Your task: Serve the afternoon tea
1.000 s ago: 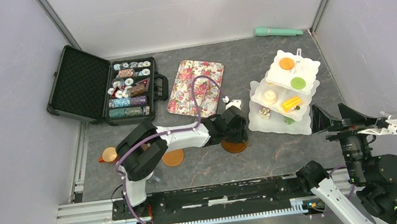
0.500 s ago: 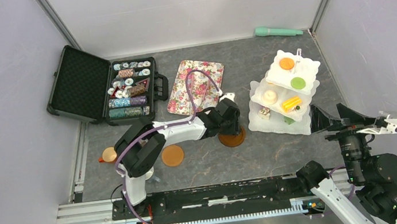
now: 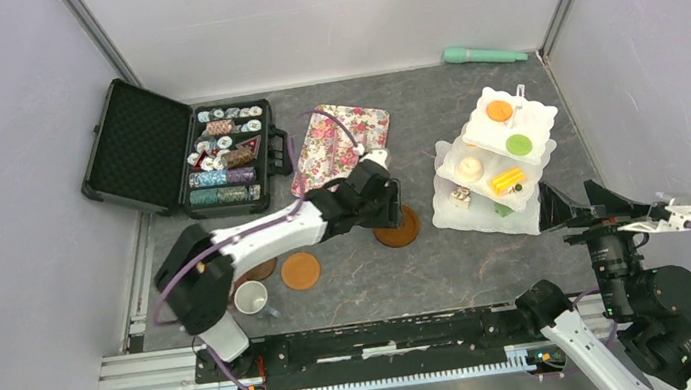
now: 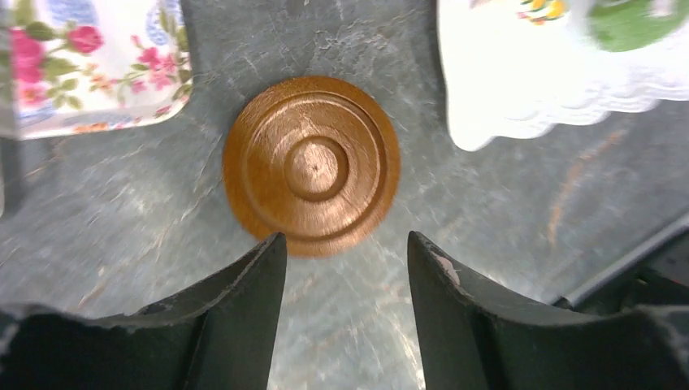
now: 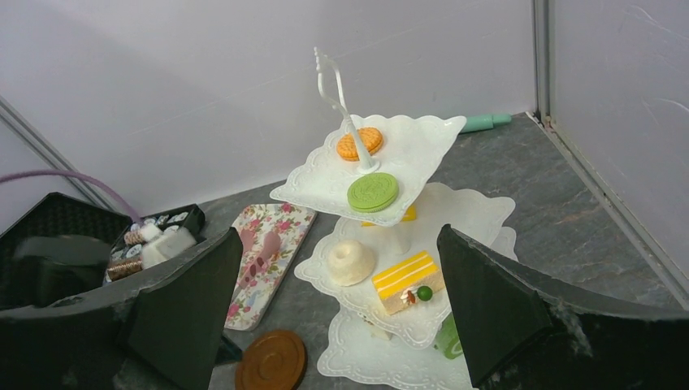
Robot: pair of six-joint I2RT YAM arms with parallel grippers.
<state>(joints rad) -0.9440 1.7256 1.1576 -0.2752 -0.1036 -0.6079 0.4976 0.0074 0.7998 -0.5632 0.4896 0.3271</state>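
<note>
Left pincer (image 4: pixel 348 244) agape, empty, beside saucer (image 4: pixel 312 166) on grey marbled tabletop (image 4: pixel 487 211); lilac walls (image 3: pixel 347 3)

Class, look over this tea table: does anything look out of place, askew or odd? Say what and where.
Yes. A white mug stands on the bare table, near left, while the saucer beside the tiered stand sits empty. An open case of poker chips at far left suits no tea.

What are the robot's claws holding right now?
Nothing. The left claw stands open over the brown saucer without gripping it. The right claw is open and empty too.
</note>
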